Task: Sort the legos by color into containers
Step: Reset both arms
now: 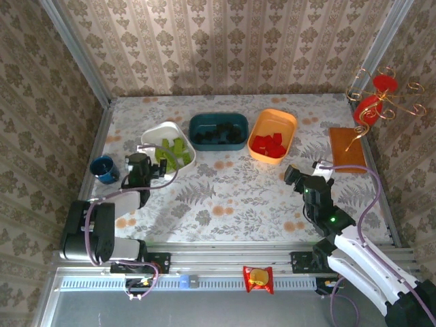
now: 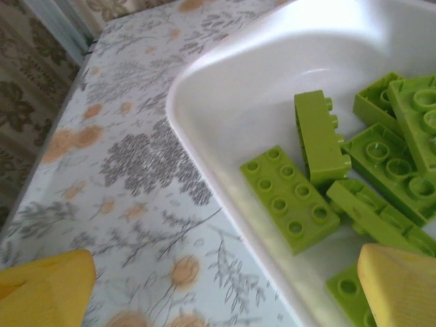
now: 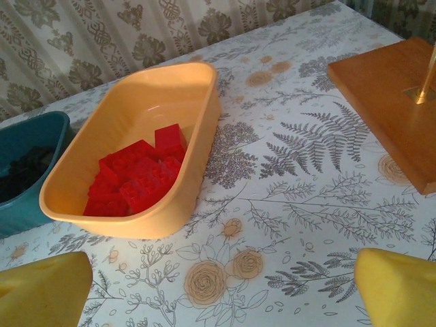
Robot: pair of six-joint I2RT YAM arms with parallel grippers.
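Your left end effector (image 1: 144, 167) hangs at the near left corner of the white tray (image 1: 153, 131) with its jaws spread wide and nothing between them, and your right end effector (image 1: 306, 174) stands just as wide and just as empty over bare tabletop (image 1: 225, 197), well short of the orange tray (image 1: 274, 116). From above, every brick you can see lies in a tray by color: green bricks (image 1: 172, 151) in the white one, black bricks (image 1: 218, 136) in the teal tray (image 1: 218, 119), and red bricks (image 1: 269, 145) in the orange one. That suggests the sorting is finished or close to it. The blue cup (image 1: 103, 169) sits just left of your left arm, so mind it when you pull back. In your left wrist view, the left end effector (image 2: 221, 291) straddles the white tray's rim (image 2: 197, 88), and the green bricks (image 2: 289, 197) lie loosely heaped inside, as dropped pieces would. In your right wrist view, the right end effector (image 3: 218, 293) faces the orange tray (image 3: 136, 225), where the red bricks (image 3: 136, 180) are piled at the near end. The teal tray (image 3: 27, 204) is just beside it and the wooden slab (image 3: 388, 102) lies off to the right.
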